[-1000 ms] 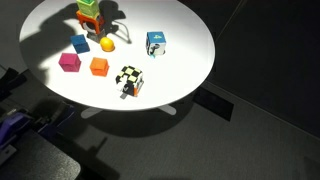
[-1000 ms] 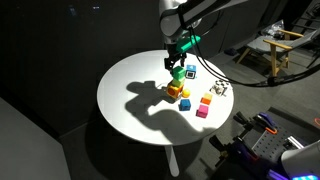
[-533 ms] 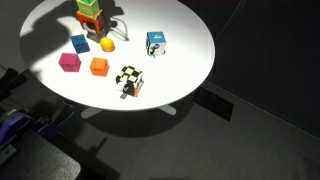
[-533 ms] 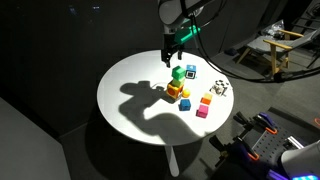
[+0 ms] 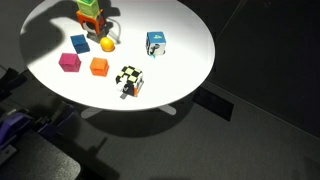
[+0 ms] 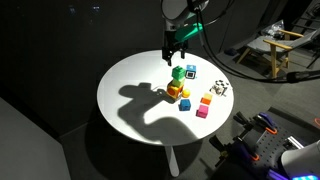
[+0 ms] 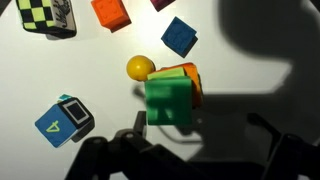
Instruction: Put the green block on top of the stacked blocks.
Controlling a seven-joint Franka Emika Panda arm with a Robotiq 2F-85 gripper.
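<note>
- The gripper (image 6: 174, 58) hung directly above the stacked blocks (image 6: 177, 88), clear of them. Its jaws were spread wide with nothing between them.
- In the wrist view, the dark fingers (image 7: 100, 158) showed along the lower edge, one to each side of the column.
- The small green cube-shaped block (image 7: 168, 100) sat on top of the stacked blocks, a short column of green and orange-red cubes on the round white tabletop (image 6: 130, 110).
- In the wrist view, an orange-red cube beneath showed past the green block's right edge, so the two were not squarely aligned.
- A small yellow ball (image 7: 140, 68) lay just beside the foot of the column.
- A plain blue cube (image 7: 180, 36) stood near the ball, apart from the column.
- A loose orange cube (image 5: 99, 66) and a magenta cube (image 5: 69, 62) stood side by side, well apart from the column.
- A black-and-yellow checkered cube (image 5: 129, 78) rested nearest the tabletop's edge in an exterior view.
- A blue-and-white cube marked with a numeral 4 (image 7: 62, 118) stood alone, apart from the rest.
</note>
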